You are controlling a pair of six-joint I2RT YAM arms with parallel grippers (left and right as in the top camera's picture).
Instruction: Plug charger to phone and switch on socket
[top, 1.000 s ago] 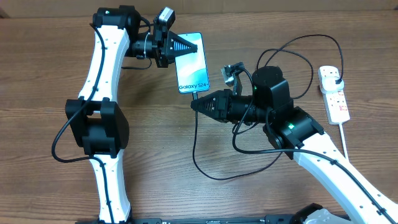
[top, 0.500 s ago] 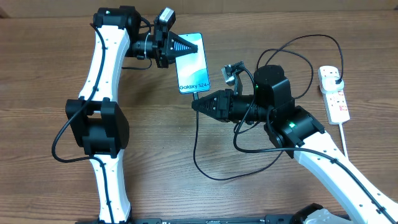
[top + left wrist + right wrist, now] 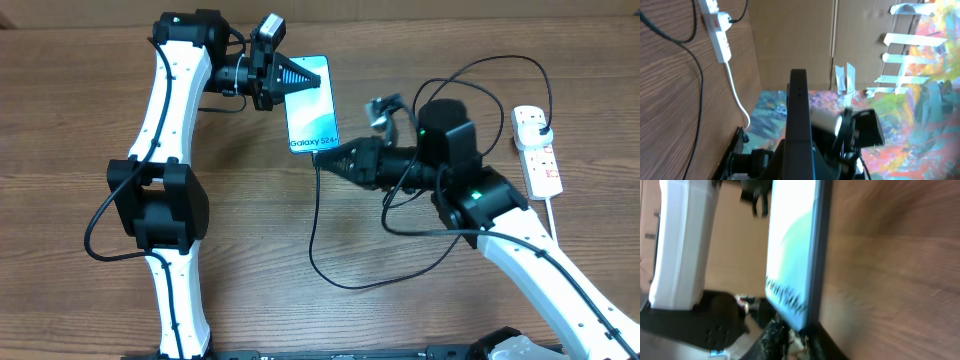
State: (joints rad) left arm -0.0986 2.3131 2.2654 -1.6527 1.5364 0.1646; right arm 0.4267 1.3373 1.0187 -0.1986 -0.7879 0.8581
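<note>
The phone (image 3: 312, 115), screen lit light blue with "Galaxy S24" text, is held up above the wooden table. My left gripper (image 3: 305, 76) is shut on its left edge; the left wrist view shows the phone edge-on (image 3: 798, 100) between the fingers (image 3: 799, 152). My right gripper (image 3: 325, 160) is opening around the charger's small plug tip, right at the phone's near edge. The right wrist view shows the fingers (image 3: 792, 339) touching the phone's bottom edge (image 3: 790, 245). The black charger cable (image 3: 311, 230) loops across the table. The white socket strip (image 3: 537, 150) lies far right.
The charger's white plug (image 3: 541, 121) sits in the strip's far end. The strip's thick white cord (image 3: 553, 215) runs toward the front edge. The strip also shows in the left wrist view (image 3: 717, 25). A cable loop (image 3: 480, 80) lies behind my right arm.
My right gripper has moved toward the far side with the plug tip, up to the phone's near edge. The phone and left gripper shifted slightly right.
</note>
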